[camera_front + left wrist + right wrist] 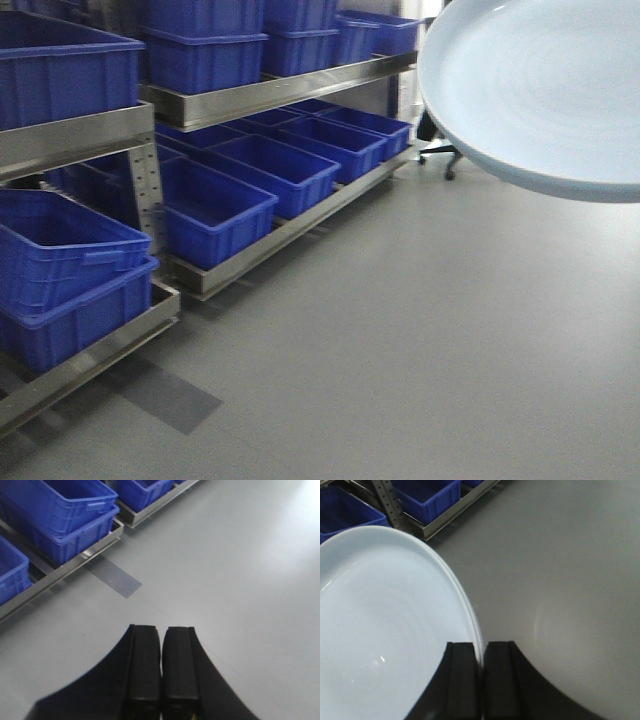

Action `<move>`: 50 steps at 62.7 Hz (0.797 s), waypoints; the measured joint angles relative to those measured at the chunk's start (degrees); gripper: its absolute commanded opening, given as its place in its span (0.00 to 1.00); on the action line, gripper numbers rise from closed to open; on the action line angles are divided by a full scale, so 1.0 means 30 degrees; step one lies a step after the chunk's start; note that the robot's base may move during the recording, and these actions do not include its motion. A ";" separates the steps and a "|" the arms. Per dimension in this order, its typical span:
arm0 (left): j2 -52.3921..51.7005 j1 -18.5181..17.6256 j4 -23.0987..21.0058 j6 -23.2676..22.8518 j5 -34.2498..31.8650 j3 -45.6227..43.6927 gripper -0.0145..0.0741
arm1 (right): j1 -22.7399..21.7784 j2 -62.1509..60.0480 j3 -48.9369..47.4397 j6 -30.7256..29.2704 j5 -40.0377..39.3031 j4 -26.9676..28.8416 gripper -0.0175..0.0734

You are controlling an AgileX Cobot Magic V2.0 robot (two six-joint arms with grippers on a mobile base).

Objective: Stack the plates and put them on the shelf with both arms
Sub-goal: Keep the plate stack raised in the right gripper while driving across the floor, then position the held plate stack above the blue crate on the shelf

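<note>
A smooth grey floor [400, 350] is seen stretching across a storeroom. Along its left side, steel shelving racks [270, 95] are lined with open blue plastic bins [215, 210] on two levels. A darker grey strip [115, 577] is marked on the floor beside the lowest rack. A large, pale bluish-white plate [540, 90] is held up in the air at the upper right of the front view, well above the floor and apart from the racks. Its rim is pinched between the closed black fingers of the right end effector [482, 647]. A double line is visible along that rim, and it cannot be told whether a second plate is stacked there. The left end effector [161, 630] is seen over bare floor, its fingers pressed together with nothing held.
</note>
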 measured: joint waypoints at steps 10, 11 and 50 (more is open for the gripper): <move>0.0000 0.0000 0.0000 0.0000 0.0000 0.0000 0.27 | 0.0000 0.0000 0.0000 0.0000 0.0000 0.0000 0.25; 0.0000 0.0000 0.0000 0.0000 0.0000 0.0000 0.27 | 0.0000 0.0000 0.0000 0.0000 0.0000 0.0000 0.25; 0.0000 0.0000 0.0000 0.0000 0.0000 0.0000 0.27 | 0.0000 0.0000 0.0000 0.0000 0.0000 0.0000 0.25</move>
